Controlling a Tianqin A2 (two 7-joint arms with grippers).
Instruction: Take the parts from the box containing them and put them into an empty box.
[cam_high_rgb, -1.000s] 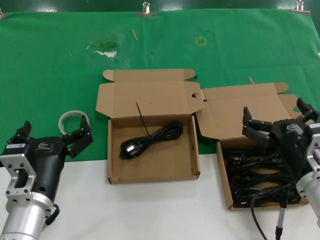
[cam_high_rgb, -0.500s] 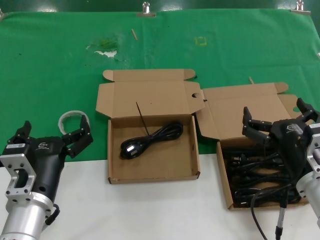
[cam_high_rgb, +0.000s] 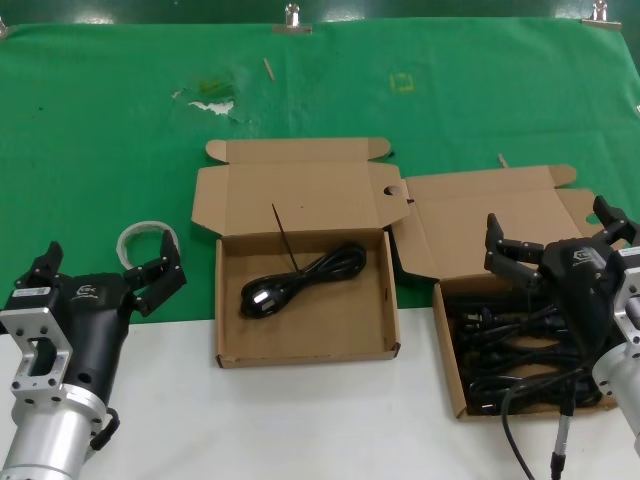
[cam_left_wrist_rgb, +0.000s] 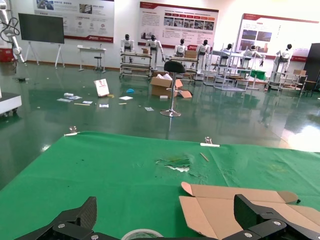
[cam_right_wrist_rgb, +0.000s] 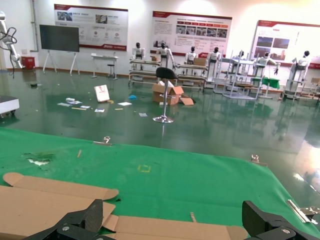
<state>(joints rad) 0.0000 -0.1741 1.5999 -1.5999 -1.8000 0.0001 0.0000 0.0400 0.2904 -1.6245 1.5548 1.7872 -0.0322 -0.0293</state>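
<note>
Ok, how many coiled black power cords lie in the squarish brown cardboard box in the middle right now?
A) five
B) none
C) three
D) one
D: a single coiled black power cord lies diagonally in the squarish brown cardboard box; the other cords sit in the right-hand box.

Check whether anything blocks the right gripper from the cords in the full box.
Nothing visible does. The right gripper is open and points forward, with its fingers over the folded-back lid of the full box.
</note>
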